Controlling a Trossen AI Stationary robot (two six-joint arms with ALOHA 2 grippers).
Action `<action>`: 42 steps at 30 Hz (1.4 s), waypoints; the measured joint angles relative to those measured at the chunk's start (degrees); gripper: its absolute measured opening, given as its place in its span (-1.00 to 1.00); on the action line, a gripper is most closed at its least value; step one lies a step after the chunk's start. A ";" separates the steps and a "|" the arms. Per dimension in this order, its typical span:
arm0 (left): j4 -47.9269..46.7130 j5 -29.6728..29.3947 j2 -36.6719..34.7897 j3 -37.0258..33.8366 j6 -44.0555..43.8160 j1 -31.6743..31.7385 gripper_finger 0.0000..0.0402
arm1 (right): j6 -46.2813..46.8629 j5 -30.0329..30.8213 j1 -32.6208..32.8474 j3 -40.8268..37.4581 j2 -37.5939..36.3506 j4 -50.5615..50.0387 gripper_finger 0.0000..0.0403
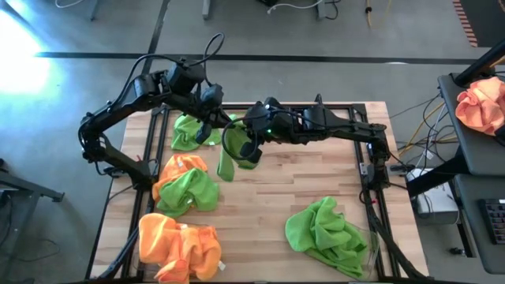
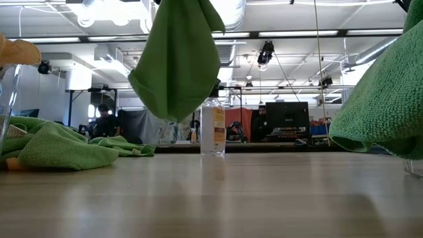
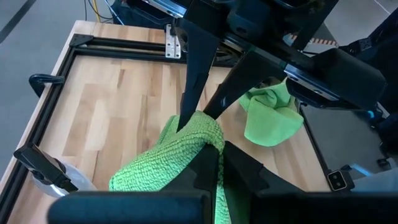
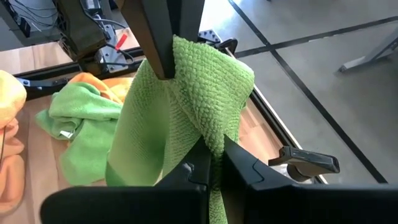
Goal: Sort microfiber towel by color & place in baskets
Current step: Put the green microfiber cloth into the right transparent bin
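Both claws pinching one green towel (image 1: 227, 162)

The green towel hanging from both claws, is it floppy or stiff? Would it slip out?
Probably floppy: the green towel droops in soft folds between the left claw and right claw, clear of the table. It seems light, since it hangs from small pinches. Its fuzzy weave likely grips well, so slipping looks unlikely.

Bright, even light falls on my bench (image 1: 316, 189). White glare burns the floor (image 1: 24, 55) beside it in the high view. Ceiling lamps (image 2: 106, 13) blow out low down; the near bench blurs.
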 joint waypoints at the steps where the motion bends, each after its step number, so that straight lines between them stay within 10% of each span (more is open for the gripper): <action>1: -0.02 0.00 -0.01 0.00 0.17 0.00 -0.98 | 0.02 0.00 0.00 0.00 0.00 -0.17 -0.94; 17: -5.25 -3.03 -0.34 0.00 2.90 0.07 -0.47 | 3.22 0.00 0.00 0.00 0.02 -5.71 -0.94; 23: -12.35 -13.69 -0.49 0.00 4.90 0.13 -0.40 | 11.39 -1.40 0.95 0.00 0.00 -13.36 -0.94; 42: -14.07 -15.69 -0.43 -2.65 10.57 0.24 -0.40 | 45.07 2.43 14.14 0.00 -7.92 -27.06 -0.94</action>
